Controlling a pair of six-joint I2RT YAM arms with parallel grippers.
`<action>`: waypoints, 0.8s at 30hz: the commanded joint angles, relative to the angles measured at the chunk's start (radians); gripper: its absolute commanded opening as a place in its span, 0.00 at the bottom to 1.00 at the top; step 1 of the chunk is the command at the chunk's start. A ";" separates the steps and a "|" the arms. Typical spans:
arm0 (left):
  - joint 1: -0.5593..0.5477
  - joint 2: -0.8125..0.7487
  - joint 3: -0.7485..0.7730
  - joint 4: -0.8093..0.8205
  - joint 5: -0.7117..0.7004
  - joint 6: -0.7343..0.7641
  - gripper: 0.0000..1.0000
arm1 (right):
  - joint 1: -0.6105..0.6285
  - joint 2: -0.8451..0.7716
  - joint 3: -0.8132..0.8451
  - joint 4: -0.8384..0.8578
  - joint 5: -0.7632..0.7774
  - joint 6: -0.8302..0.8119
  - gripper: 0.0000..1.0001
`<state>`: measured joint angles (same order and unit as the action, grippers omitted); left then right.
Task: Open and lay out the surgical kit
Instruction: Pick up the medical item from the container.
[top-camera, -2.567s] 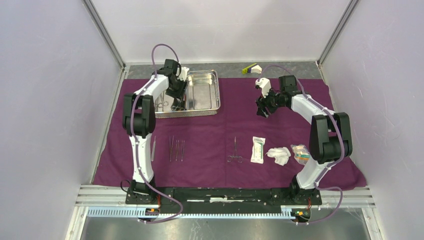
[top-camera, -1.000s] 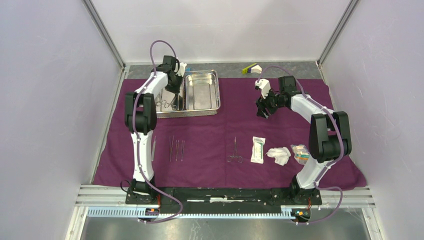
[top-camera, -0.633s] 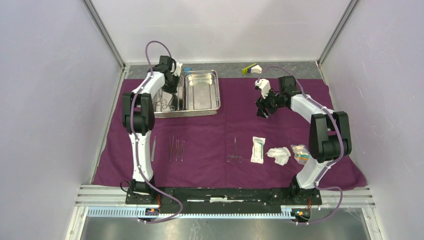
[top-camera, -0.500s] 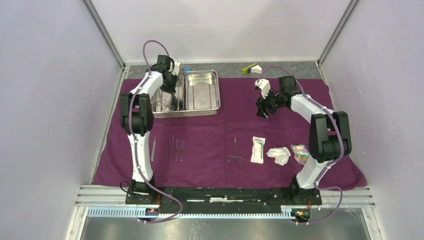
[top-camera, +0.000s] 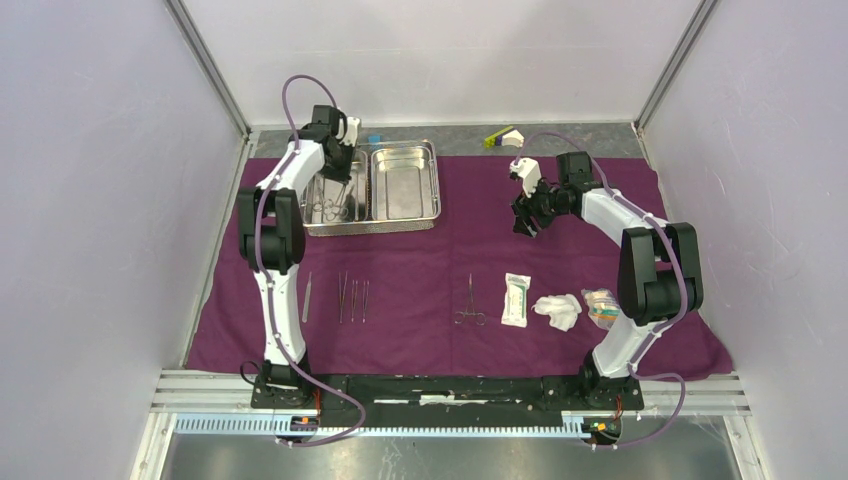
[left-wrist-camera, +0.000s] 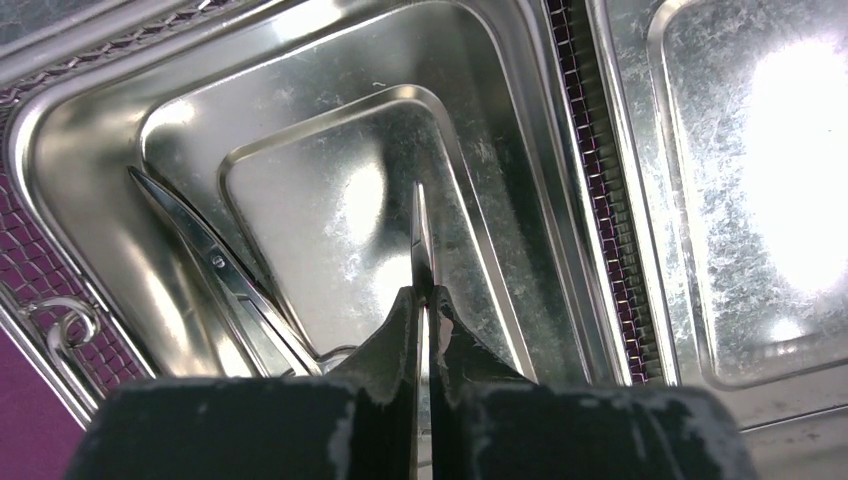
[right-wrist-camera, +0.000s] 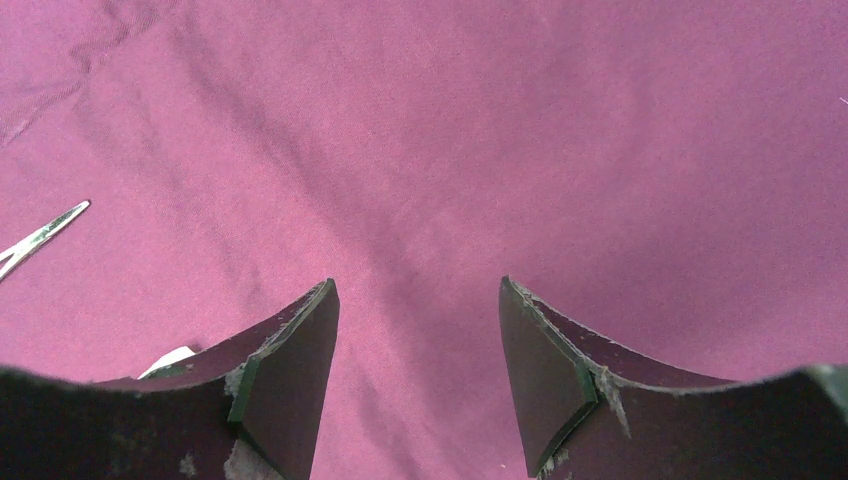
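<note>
The steel tray stands on the purple cloth at the back left. Over its left compartment my left gripper is shut on a slim metal instrument, whose tip sticks out past the fingertips. A ring-handled instrument lies in that compartment. Tweezers, forceps, ring-handled forceps, a white packet, gauze and a clear packet lie in a row near the front. My right gripper hangs open over bare cloth, with nothing between its fingers.
A small blue block sits behind the tray on the grey table. A yellow-green and white piece lies at the back, right of the tray. Enclosure walls stand on the left, right and back. An instrument's tip shows at the right wrist view's left edge.
My left gripper has moved back and left over the tray's left compartment, uncovering the blue block behind the tray. The right arm has not moved.
</note>
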<state>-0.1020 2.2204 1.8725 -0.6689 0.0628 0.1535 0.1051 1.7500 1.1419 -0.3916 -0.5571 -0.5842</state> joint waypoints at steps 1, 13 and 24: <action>0.000 -0.066 0.067 -0.003 0.020 -0.033 0.02 | 0.011 0.005 0.028 0.001 -0.012 -0.002 0.66; 0.001 -0.094 0.122 -0.019 0.032 -0.025 0.02 | 0.037 -0.006 0.048 0.026 -0.004 0.027 0.66; -0.002 -0.153 0.101 -0.032 0.091 -0.052 0.02 | 0.079 -0.052 0.073 0.066 -0.029 0.108 0.66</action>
<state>-0.1020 2.1670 1.9572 -0.6983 0.1066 0.1516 0.1650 1.7481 1.1652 -0.3725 -0.5583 -0.5323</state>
